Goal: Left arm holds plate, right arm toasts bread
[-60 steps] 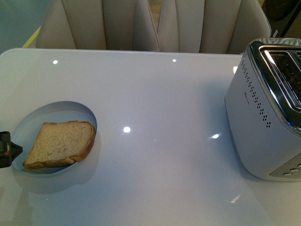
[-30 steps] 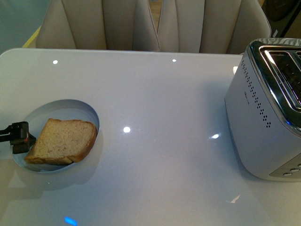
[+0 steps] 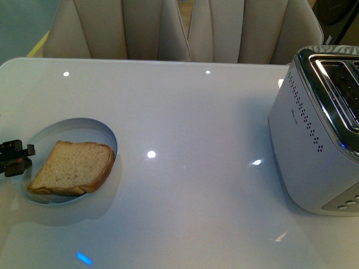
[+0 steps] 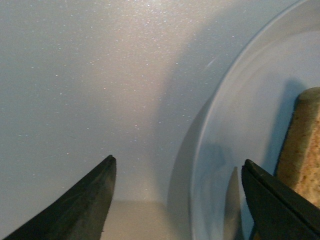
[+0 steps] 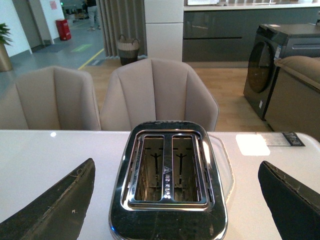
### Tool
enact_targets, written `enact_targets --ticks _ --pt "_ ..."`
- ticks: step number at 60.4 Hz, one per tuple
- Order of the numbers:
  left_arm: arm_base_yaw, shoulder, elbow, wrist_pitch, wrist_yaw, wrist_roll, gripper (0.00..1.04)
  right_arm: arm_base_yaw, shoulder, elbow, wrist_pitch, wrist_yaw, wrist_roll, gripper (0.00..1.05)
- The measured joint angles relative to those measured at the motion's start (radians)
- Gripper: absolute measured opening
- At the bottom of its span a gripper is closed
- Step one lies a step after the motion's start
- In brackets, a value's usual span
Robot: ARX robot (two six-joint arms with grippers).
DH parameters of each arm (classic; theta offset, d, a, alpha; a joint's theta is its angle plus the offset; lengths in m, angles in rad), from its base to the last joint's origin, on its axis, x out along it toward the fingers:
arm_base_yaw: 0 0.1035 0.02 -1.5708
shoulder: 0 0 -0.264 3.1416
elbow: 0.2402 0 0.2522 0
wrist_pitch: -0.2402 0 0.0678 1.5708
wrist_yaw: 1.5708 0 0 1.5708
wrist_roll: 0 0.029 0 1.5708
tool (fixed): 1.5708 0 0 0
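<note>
A glossy white table [image 3: 185,112] fills the front view, its smooth top dotted with small bright light reflections, with pale upholstered chairs [image 3: 168,28] behind its far edge. At the right edge stands a boxy white toaster [image 3: 314,140] with rows of small vent holes along its side and a polished chrome top; it sits where it sat half a second ago. From the right wrist view its two long empty slots face up, framed by the right gripper [image 5: 176,164], whose dark, scuffed jaws are spread wide above it. On the left of the table lies the plate [image 3: 78,131], round, shallow, pale bluish-white and plain, nudged only a touch since the earlier frame. On it rests the bread [image 3: 73,167], a roughly square light-brown slice with speckled crumb and a darker crust. The left gripper [image 3: 15,157], black and angular, has drawn back leftwards from the bread and now sits at the plate's left rim. In the left wrist view its jaws stand open astride that rim, one finger over bare table, the other over the plate beside the bread, not clamped
</note>
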Motion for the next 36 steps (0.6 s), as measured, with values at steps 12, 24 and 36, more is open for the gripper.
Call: enact_targets --ticks 12,24,36 --pt "-0.003 0.005 0.004 -0.003 0.010 -0.005 0.13 0.000 0.000 0.000 0.000 0.000 0.000 0.96" --pt "0.001 -0.002 0.006 -0.016 0.054 -0.063 0.04 0.000 0.000 0.000 0.000 0.000 0.000 0.96" --pt "0.012 -0.039 -0.049 -0.016 0.113 -0.122 0.04 0.000 0.000 0.000 0.000 0.000 0.000 0.96"
